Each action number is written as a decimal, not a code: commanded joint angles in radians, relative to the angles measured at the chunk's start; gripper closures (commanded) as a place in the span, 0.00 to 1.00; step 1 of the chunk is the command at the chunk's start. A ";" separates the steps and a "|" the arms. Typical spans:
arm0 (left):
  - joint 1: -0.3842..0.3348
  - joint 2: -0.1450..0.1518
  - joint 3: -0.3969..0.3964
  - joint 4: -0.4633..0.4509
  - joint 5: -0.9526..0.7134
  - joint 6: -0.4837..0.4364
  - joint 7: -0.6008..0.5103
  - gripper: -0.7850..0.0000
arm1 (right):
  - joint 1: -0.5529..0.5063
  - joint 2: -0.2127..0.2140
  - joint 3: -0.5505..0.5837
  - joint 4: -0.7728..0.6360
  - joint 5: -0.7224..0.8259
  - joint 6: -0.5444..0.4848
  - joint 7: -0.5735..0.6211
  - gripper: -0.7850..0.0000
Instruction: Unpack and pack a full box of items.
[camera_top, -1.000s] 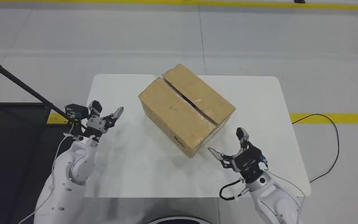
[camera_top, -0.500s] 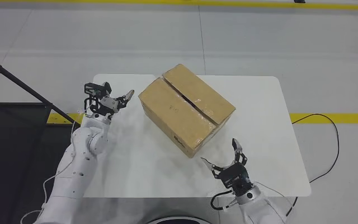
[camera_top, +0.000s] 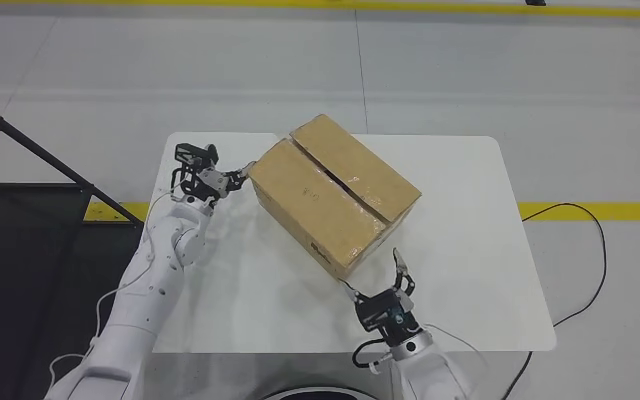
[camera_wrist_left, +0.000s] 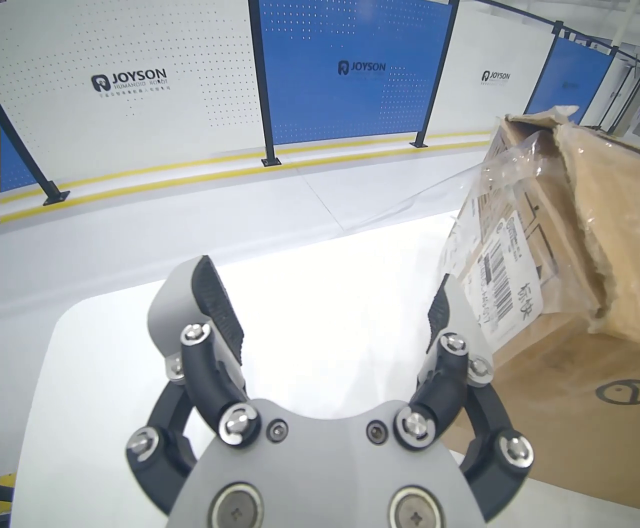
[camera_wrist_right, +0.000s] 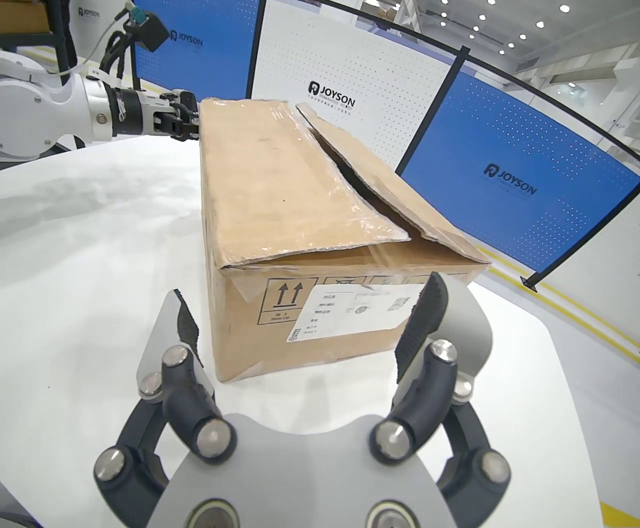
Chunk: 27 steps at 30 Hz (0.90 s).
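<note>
Left tool (camera_top: 238, 176): two dark-padded fingers (camera_wrist_left: 216, 295) spread apart, gripping nothing, set at the far left corner of the box (camera_top: 335, 200); one pad lies just beside that end face, and contact cannot be confirmed. Right tool (camera_wrist_right: 305, 290): fingers likewise spread apart and empty, held above the counter (camera_top: 460, 200) near the box's near end, facing it with a gap between. Box: one brown cardboard carton, upright, standing diagonally across the middle of the counter between the two tools, closed on top. Top flaps (camera_wrist_right: 270, 190): two, meeting along a lengthwise seam; edges ragged at the seam, the flap farther from the left tool lifted slightly above the other at the near end. Clear tape (camera_wrist_left: 505, 165): wrinkled film over the far left corner and end face, partly loose and torn where it meets the top edge. Near-end label (camera_wrist_right: 350, 310): white, rectangular, beside printed upward arrows. Far-end label (camera_wrist_left: 500, 280): white, barcoded, under the film. Counter: white, rounded corners. Surroundings: pale grey floor with a yellow line (camera_top: 580, 210); a black cable (camera_top: 590, 260) lying on the floor beside the counter's right edge; blue and white perforated panels (camera_wrist_right: 525, 165) on black posts behind.
</note>
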 joint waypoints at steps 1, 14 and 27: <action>-0.003 0.000 0.001 0.007 -0.003 -0.010 0.008 0.00 | 0.016 -0.006 -0.012 0.019 -0.011 0.048 0.028 0.00; 0.011 0.008 -0.004 0.016 0.013 -0.085 0.039 0.00 | 0.067 -0.029 -0.037 0.067 -0.001 0.113 0.087 0.00; 0.047 0.016 -0.006 -0.039 0.029 -0.133 0.053 0.00 | 0.021 -0.028 0.040 0.037 0.054 0.110 0.073 0.00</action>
